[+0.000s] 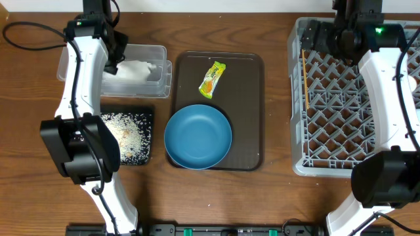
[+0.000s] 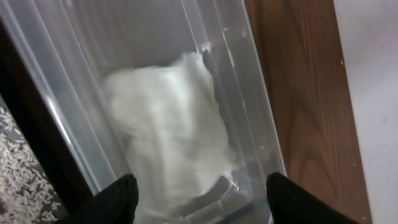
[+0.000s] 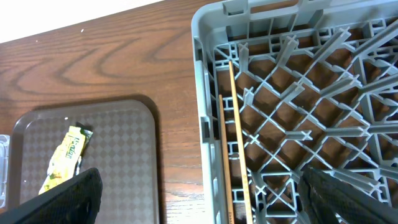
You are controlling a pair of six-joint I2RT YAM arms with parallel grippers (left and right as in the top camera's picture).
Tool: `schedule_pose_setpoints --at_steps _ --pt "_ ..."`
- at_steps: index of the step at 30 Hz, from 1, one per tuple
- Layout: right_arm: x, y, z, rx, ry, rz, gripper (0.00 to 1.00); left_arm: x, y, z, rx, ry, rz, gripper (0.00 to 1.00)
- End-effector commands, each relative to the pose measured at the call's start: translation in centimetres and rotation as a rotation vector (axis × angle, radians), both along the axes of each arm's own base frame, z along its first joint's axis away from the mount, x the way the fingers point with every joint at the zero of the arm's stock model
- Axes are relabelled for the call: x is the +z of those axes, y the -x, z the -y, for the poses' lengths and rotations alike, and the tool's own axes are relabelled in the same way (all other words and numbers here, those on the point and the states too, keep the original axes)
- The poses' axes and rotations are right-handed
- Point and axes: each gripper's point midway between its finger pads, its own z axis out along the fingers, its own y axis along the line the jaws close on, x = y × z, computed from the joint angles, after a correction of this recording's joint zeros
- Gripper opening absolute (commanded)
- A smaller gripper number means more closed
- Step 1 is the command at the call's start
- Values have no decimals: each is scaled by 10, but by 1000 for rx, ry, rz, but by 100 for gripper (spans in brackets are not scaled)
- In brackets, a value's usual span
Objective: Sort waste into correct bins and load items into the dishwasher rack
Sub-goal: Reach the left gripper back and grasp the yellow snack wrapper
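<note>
The crumpled white napkin [image 1: 139, 68] [image 2: 168, 130] lies inside the clear plastic bin [image 1: 152, 51] [image 2: 74, 93] at the back left. My left gripper [image 1: 113, 62] [image 2: 199, 202] hangs open just above it, fingers apart on either side of the paper. White rice [image 1: 128, 134] covers the black tray bin [image 1: 147, 117]. The green-yellow wrapper [image 1: 212, 79] [image 3: 65, 158] and the large blue bowl [image 1: 197, 137] rest on the brown serving tray [image 1: 249, 98]. Wooden chopsticks [image 1: 306, 78] [image 3: 235, 130] lie in the grey dishwasher rack [image 1: 298, 98] [image 3: 205, 74] by its left wall. My right gripper [image 1: 328, 36] [image 3: 199, 196] is open over that wall.
The brown serving tray [image 3: 130, 143] sits mid-table between the bins and the rack. Bare wooden tabletop [image 1: 275, 111] separates tray and rack. Both white arms reach in from the front edge.
</note>
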Motion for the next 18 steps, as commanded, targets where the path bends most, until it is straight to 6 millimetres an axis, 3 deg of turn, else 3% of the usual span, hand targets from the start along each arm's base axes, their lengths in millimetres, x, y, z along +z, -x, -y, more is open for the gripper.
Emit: schedule_pose_setpoints --at_steps 1,4,9,15,18 --pt "12 4 -7 6 -8 23 99 2 -1 18 -131 58 1 70" --pt "12 4 -7 6 -8 23 99 7 -10 45 -349 120 51 70" --pt "12 4 -7 6 -8 23 99 27 -20 109 -804 188 205 70" --pt "12 4 -7 6 -8 23 99 24 -10 170 -1195 20 219 70" --pt "12 4 -8 7 -8 23 99 17 -5 191 -1297 -112 168 70"
